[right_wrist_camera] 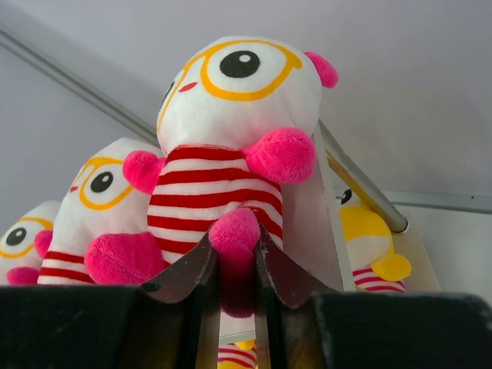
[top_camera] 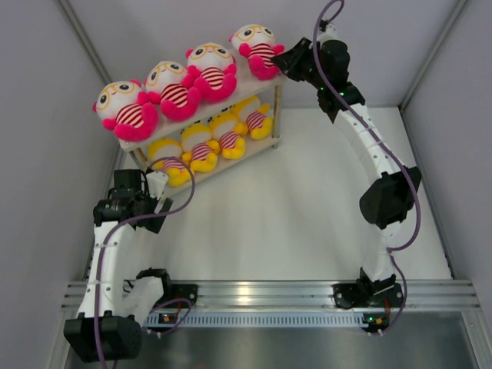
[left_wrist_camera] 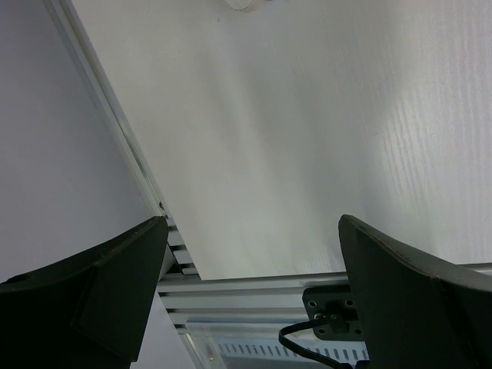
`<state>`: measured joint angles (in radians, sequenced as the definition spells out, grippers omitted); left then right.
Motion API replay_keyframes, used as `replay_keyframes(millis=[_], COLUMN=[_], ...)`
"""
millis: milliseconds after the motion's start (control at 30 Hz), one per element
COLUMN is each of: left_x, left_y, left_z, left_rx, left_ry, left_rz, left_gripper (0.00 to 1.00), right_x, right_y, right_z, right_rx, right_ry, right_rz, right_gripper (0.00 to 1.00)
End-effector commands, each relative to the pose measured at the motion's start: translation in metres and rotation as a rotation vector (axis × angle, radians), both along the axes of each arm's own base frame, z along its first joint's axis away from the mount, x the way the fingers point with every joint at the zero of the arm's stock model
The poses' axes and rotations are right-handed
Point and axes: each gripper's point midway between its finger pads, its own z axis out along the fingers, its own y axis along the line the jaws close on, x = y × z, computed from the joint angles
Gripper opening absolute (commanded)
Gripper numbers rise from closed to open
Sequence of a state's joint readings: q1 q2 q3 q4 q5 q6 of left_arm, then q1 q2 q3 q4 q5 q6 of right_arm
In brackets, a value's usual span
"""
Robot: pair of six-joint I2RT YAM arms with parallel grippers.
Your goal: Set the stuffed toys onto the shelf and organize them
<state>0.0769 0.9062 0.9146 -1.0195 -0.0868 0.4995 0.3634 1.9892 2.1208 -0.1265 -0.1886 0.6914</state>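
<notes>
The white two-tier shelf (top_camera: 270,86) stands at the back left. Several hot pink stuffed toys sit in a row on its top board, several yellow ones (top_camera: 201,145) on the lower board. My right gripper (top_camera: 281,63) is at the shelf's right end, shut on a leg of the rightmost pink toy (top_camera: 257,48). In the right wrist view that toy (right_wrist_camera: 231,115) sits on the top board with its pink foot pinched between my fingertips (right_wrist_camera: 270,261). My left gripper (top_camera: 154,188) hangs open and empty in front of the shelf's left end, its fingers (left_wrist_camera: 115,284) wide apart.
Grey walls close in the white table on the left, back and right. An aluminium rail (top_camera: 269,294) with both arm bases runs along the near edge; it also shows in the left wrist view (left_wrist_camera: 254,288). A yellow toy (right_wrist_camera: 369,238) shows on the lower board.
</notes>
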Motion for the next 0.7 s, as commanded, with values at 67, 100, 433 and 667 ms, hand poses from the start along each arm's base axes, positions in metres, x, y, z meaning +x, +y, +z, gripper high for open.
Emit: replay_keyframes(millis=[67, 100, 433, 667], left_x=[0.013, 0.013, 0.013, 0.015], left_y=[0.000, 0.000, 0.001, -0.001], left_z=[0.015, 0.014, 0.015, 0.018], left_rx=[0.003, 0.004, 0.005, -0.008], left_ry=[-0.068, -0.067, -0.068, -0.079], left_rz=[0.002, 0.003, 0.007, 0.006], left_gripper=[0.99, 0.99, 0.99, 0.99], right_x=[-0.016, -0.015, -0.019, -0.039], right_y=[0.016, 0.016, 0.012, -0.010], right_z=[0.037, 0.035, 0.035, 0.064], right_rx=[-0.004, -0.005, -0.015, -0.032], right_ry=[-0.138, -0.135, -0.130, -0.186], right_rz=[0.144, 0.145, 0.138, 0.065], right_gripper=[0.00, 0.00, 0.46, 0.85])
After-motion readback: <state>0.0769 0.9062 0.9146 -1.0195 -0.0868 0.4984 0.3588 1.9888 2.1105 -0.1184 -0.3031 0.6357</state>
